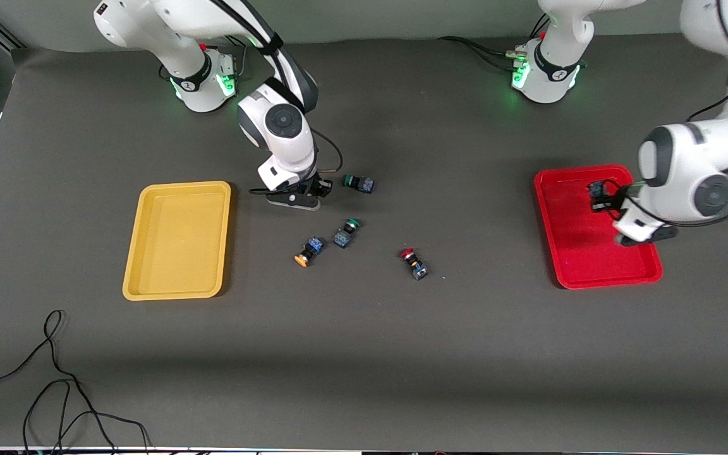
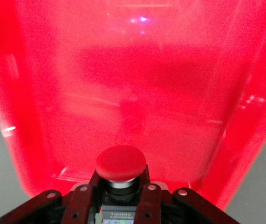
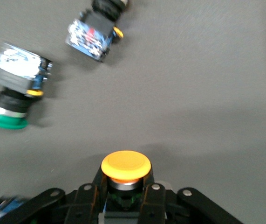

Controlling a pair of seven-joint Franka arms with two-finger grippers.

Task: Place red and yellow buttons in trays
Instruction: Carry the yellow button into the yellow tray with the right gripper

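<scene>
My left gripper [image 1: 599, 194] is over the red tray [image 1: 582, 253], shut on a red-capped button [image 2: 121, 163]. The tray fills the left wrist view [image 2: 170, 93]. My right gripper [image 1: 310, 189] is low over the table, between the yellow tray [image 1: 177, 246] and a green-capped switch, and is shut on an orange-yellow-capped button [image 3: 126, 166]. A second orange-yellow button [image 1: 306, 253] and a second red button [image 1: 412, 260] lie on the table mid-way between the trays, nearer the front camera than my right gripper. The right wrist view shows that yellow button's body [image 3: 93, 32], its cap cut off.
Two green-capped switches lie on the table: one [image 1: 358, 183] beside my right gripper, one [image 1: 346, 232] beside the loose yellow button, also in the right wrist view [image 3: 14, 100]. A black cable [image 1: 54, 379] loops near the front edge at the right arm's end.
</scene>
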